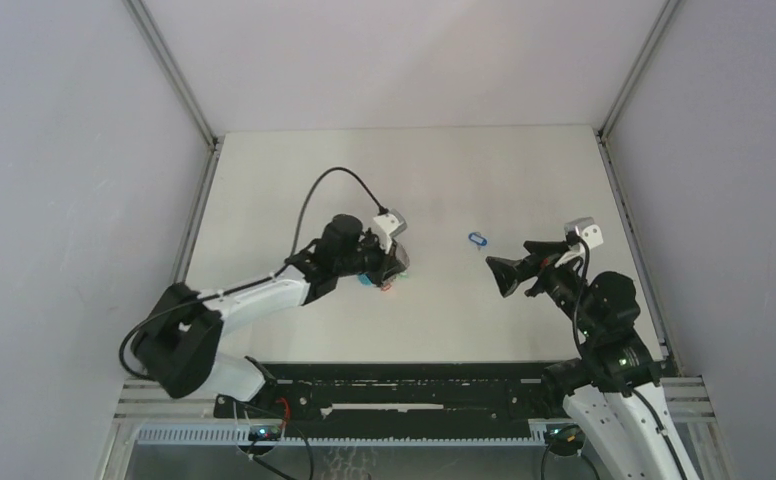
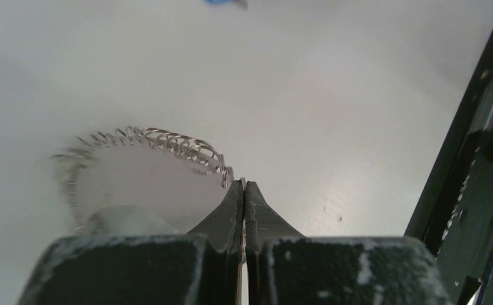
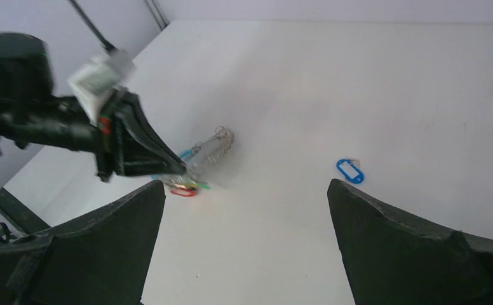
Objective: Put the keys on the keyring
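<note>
The keyring point(image 2: 158, 141), a thin metal hoop fringed with small silver links, stands up off the table. My left gripper point(image 2: 244, 185) is shut on its wire at the very tips. In the right wrist view the keyring point(image 3: 211, 150) hangs from the left gripper point(image 3: 171, 168). Red point(image 3: 182, 190) and green point(image 3: 201, 186) key tags lie bunched below the keyring. A blue-tagged key point(image 3: 350, 171) lies alone on the table, also seen as the blue-tagged key point(image 1: 478, 240) from above. My right gripper point(image 3: 247, 185) is open and holds nothing. It sits to the right of both, as the right gripper point(image 1: 516, 266) shows.
The white table point(image 1: 444, 170) is walled by grey panels with metal rails at its left point(image 1: 196, 215) and right point(image 1: 629, 215) edges. A black rail point(image 1: 404, 385) with cables runs along the near edge by the arm bases.
</note>
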